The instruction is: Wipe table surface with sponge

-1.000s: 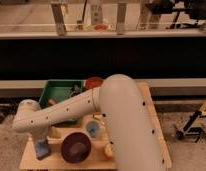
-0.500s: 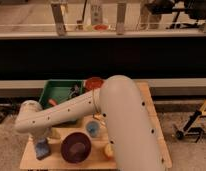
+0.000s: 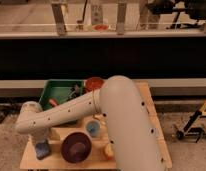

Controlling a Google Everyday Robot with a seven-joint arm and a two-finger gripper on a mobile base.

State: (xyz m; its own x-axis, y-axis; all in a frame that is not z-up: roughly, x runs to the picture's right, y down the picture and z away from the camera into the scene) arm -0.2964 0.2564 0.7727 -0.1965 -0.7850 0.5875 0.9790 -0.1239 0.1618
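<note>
The blue sponge [image 3: 42,149] lies on the front left corner of the light wooden table [image 3: 150,98]. My gripper [image 3: 40,139] hangs straight down from the white wrist [image 3: 30,118], right above the sponge and on or almost on it. The white arm [image 3: 91,107] reaches across the table from the right and hides the middle of the tabletop.
A green tray [image 3: 56,91] holding small items stands at the back left, with a red bowl [image 3: 94,82] beside it. A purple bowl [image 3: 76,146], a small blue cup [image 3: 93,128] and a yellow object [image 3: 109,149] stand near the front. The table's left edge is close to the sponge.
The wrist has swayed slightly sideways over the front left corner. The sponge stays at nearly the same spot.
</note>
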